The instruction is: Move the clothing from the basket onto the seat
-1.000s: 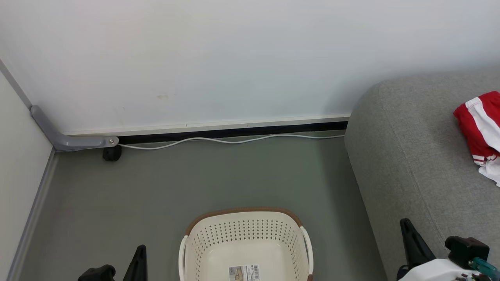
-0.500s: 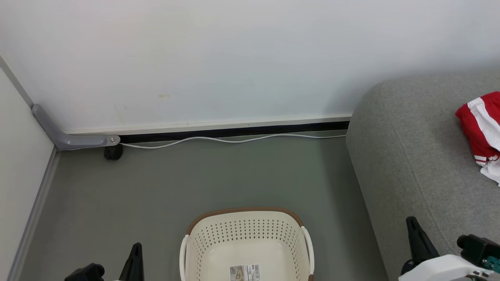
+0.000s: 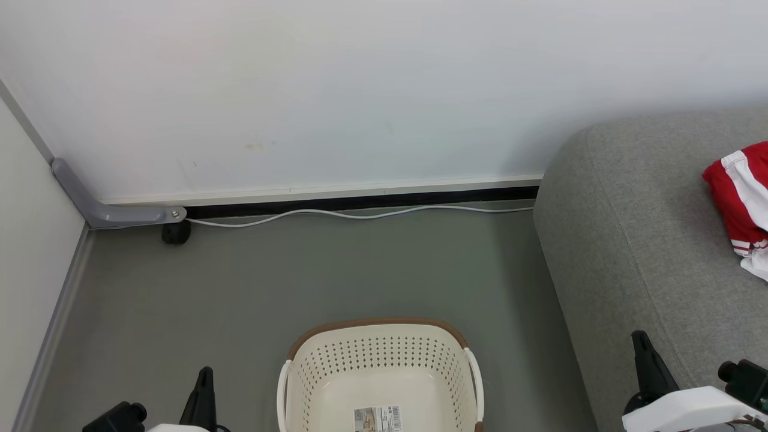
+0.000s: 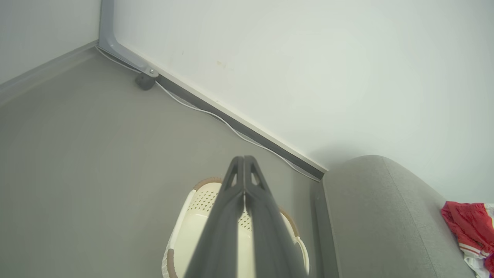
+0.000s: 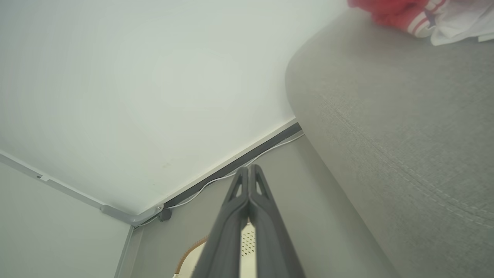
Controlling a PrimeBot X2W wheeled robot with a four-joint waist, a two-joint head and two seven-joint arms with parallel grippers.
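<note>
Left jaws and right jaws are pressed shut, empty. The clothing (image 3: 729, 192) lies bunched on the seat (image 3: 630, 252), well ahead of the right jaws; the basket (image 3: 378, 323) sits between both pairs. A careless swing of the right jaws could scuff the seat

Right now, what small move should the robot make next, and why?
Probably just bring both arms to rest and stop. The clothing already lies on the sofa, the basket, as far as it shows, holds only a label, and the left gripper and right gripper are shut on nothing.
</note>
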